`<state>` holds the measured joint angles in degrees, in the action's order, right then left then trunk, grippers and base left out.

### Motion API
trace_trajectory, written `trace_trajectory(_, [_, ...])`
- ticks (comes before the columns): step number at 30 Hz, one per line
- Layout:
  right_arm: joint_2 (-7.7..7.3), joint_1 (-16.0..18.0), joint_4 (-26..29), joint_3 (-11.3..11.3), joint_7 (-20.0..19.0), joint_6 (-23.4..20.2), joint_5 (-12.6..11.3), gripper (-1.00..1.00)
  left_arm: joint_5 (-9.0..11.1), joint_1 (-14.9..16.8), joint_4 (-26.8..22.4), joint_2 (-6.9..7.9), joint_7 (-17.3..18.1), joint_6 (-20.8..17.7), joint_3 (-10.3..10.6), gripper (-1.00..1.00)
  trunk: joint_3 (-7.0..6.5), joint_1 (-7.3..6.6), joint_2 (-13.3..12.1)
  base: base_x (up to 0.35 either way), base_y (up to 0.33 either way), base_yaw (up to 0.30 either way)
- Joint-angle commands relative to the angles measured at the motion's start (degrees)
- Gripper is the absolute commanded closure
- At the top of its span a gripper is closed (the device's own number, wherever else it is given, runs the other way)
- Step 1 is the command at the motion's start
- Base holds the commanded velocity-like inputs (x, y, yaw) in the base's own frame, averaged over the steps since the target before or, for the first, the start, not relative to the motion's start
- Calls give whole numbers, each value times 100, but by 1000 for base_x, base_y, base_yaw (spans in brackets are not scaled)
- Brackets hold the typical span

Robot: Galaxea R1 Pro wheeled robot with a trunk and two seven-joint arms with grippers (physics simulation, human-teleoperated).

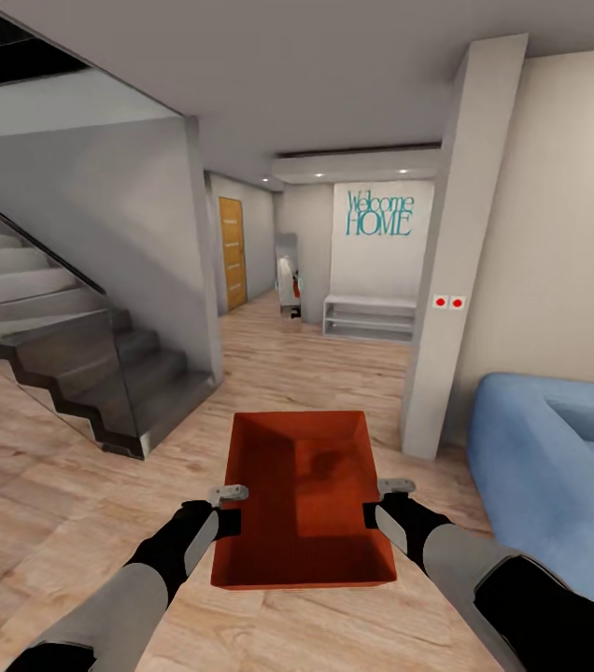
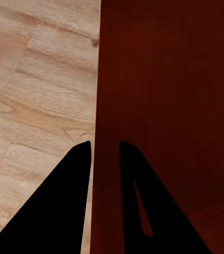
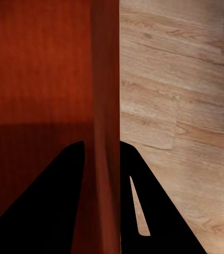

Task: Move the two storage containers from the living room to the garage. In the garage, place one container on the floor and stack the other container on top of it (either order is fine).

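smooth matt plastic container (image 1: 302,504), pale wood-plank floor (image 1: 54,467), glass stair rail (image 1: 45,327)

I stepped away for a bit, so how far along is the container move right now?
Early. In hand: one container is carried over the wood floor, with the left gripper and right gripper each clamped on a side wall. The sofa and stairs show the robot is indoors, not in the garage. Left: deliver it, fetch the second container, and stack them.

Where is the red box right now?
In the head view the storage container is low in the middle, held between the left gripper and right gripper above the wood floor, with the stairs to its left and the blue sofa to its right.
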<state>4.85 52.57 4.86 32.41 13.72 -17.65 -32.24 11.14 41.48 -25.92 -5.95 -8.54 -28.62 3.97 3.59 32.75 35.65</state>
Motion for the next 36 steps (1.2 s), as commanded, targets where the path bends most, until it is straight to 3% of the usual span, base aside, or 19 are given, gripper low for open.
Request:
trace_trajectory(1, [-1,8,24,134,52,-37,86,100,-138,0,5,6,-85,-56,59,100,11,5,9,322,0,0])
trace_trajectory(36, [-1,8,24,134,52,-35,86,100,-138,0,7,6,-78,-62,55,100,11,5,9,322,0,0])
